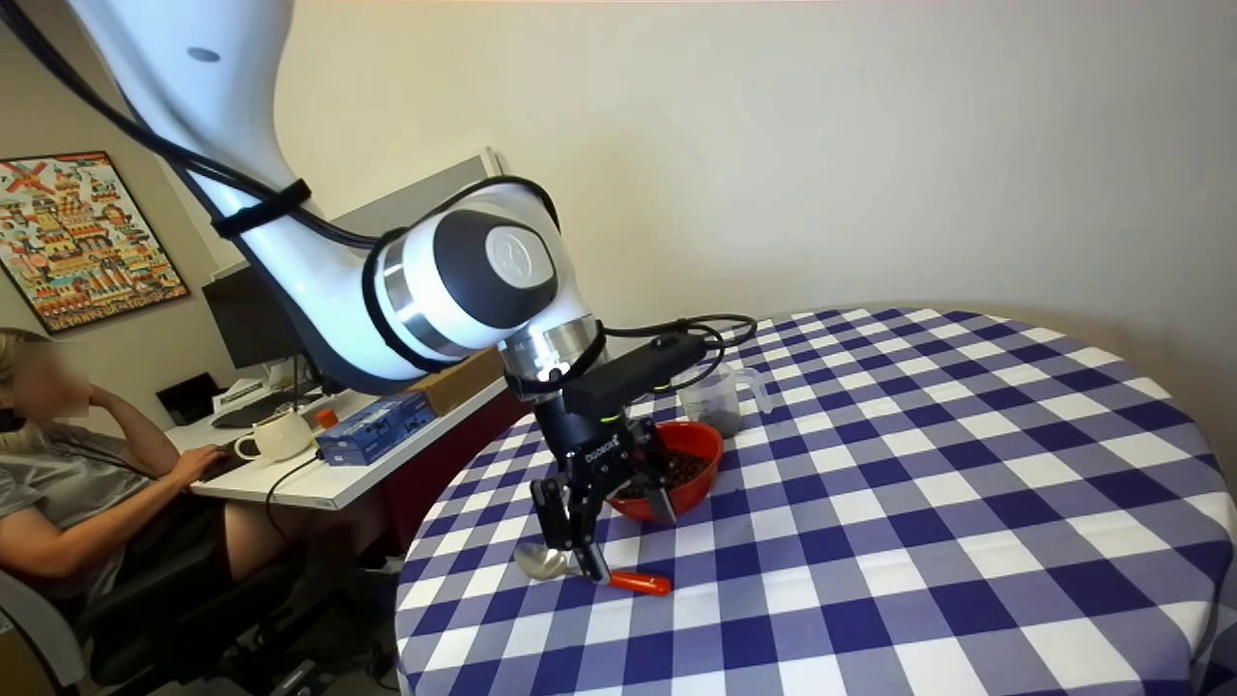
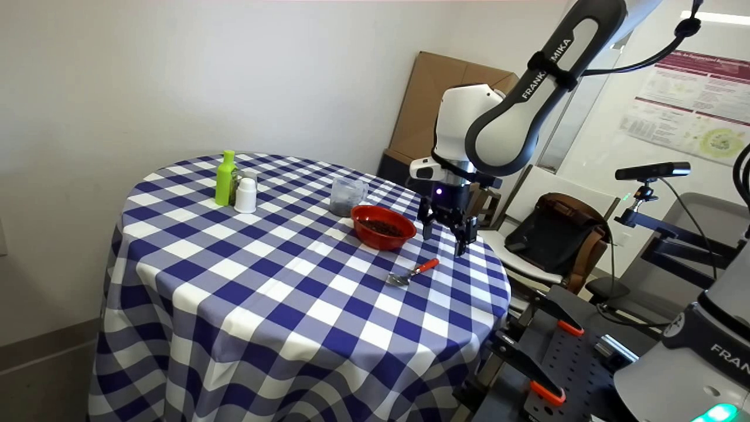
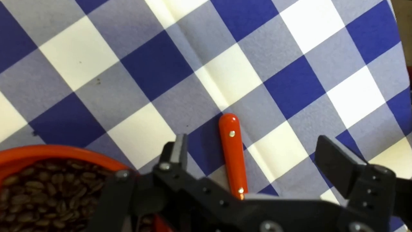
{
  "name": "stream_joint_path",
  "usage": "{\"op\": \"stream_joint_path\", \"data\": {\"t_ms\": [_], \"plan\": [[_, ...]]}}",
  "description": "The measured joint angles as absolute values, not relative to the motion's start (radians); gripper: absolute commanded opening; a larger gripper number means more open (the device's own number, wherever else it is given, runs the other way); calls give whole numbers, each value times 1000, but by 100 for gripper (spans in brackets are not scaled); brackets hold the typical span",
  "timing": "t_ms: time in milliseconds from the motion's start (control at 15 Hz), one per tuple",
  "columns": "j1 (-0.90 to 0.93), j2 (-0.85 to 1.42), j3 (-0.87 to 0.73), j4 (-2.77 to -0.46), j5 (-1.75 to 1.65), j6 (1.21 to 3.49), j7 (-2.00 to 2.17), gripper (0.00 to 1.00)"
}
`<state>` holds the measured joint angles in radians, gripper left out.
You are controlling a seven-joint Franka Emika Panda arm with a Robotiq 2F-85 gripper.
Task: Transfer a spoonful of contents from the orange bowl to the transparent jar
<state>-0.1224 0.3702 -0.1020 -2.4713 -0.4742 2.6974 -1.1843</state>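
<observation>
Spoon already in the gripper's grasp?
No, in an exterior view the spoon lies on the checkered tablecloth, apart from the open gripper.

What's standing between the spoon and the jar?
The orange bowl, holding dark beans, stands between the spoon and the jar; both exterior views show it.

Spoon handle (image 3: 233,154): smooth, glossy, plastic-looking; rivets (image 3: 232,133) bright metal. Spoon head (image 1: 538,561): shiny metal. Bowl (image 2: 378,241): smooth, glossy, plastic-looking. Beans (image 3: 48,193): smooth, faint sheen. Jar (image 2: 345,196): transparent, glass or plastic, cannot tell which. Bench covering (image 1: 918,503): matt cloth, creased. Claw (image 3: 250,145): mostly matt, metal screws (image 3: 165,166) shiny.
</observation>
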Motion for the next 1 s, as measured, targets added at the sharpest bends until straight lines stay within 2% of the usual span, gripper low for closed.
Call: {"op": "stream_joint_path", "data": {"t_ms": [733,867,933,1000], "plan": [[-116,431,-101,-2466,-474,2771,-1158,99],[-114,441,-101,-2464,-474,2778,-1157,74],[-114,444,-101,-2462,-474,2781,-1156,73],[-114,445,-101,-2459,-474,2782,-1156,64]]}}
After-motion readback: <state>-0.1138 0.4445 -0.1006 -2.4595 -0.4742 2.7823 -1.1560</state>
